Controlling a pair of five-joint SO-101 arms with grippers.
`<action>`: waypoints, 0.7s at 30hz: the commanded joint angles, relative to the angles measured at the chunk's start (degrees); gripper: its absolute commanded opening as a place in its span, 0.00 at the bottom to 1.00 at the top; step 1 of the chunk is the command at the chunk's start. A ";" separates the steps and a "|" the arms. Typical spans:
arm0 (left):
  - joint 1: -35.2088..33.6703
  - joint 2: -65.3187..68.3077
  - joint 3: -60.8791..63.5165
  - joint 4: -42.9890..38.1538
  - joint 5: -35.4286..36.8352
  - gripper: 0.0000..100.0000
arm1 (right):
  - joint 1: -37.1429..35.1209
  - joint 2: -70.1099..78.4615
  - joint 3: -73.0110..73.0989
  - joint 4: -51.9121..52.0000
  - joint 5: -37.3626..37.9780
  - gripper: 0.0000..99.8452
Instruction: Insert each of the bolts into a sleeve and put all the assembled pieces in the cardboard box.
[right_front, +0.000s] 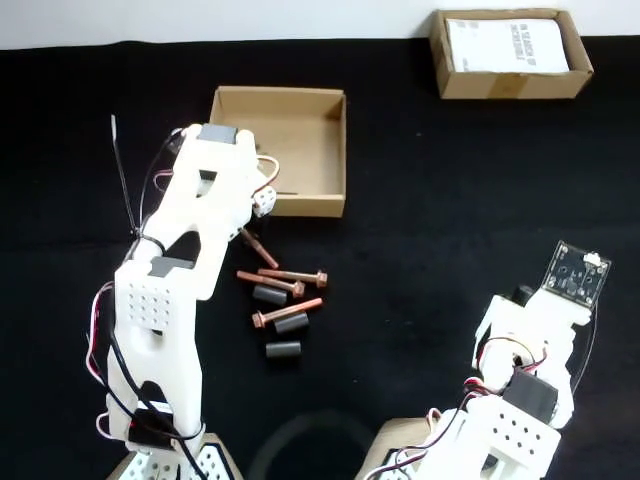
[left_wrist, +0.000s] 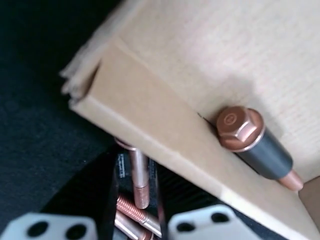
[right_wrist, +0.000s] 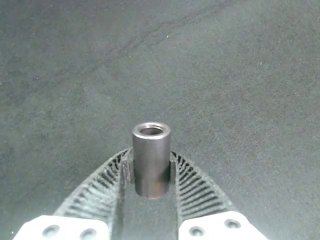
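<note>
Right fingers (right_wrist: 196, 191) clamp one sleeve (right_wrist: 151, 160), left fingers (left_wrist: 95, 196) one bolt (left_wrist: 139, 175), three bolts (right_front: 293, 275) (right_front: 270, 283) (right_front: 287, 311), three sleeves (right_front: 269, 295) (right_front: 291, 323) (right_front: 283, 350) loose, one assembled piece (left_wrist: 260, 150) in box (right_front: 280, 93)

Bolt (left_wrist: 239, 128): copper-toned metal, glossy, highlights on the hex head. Thread ridged.
Sleeve (right_wrist: 151, 160): dark grey metal, smooth, dull satin sheen.
Cardboard box (left_wrist: 165, 125): brown paperboard, matt, faintly fibrous.
Table cover (right_wrist: 225, 75): black, matt, fine nap, probably a felt-like cloth.
Right gripper (right_wrist: 150, 170): fingers (right_wrist: 199, 189) of black ribbed plastic, matt.
Arm shell (right_front: 205, 195): white plastic, smooth.
</note>
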 joint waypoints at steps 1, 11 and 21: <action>-0.92 -0.04 -0.48 1.49 0.09 0.01 | -1.27 -0.92 -0.40 -0.92 0.00 0.01; 5.14 -0.04 -20.00 12.84 -4.84 0.01 | -16.31 -1.01 -2.15 -1.98 -0.18 0.01; 8.22 -1.71 -34.07 15.65 -15.30 0.01 | -25.54 -1.01 -9.36 -3.47 -12.66 0.01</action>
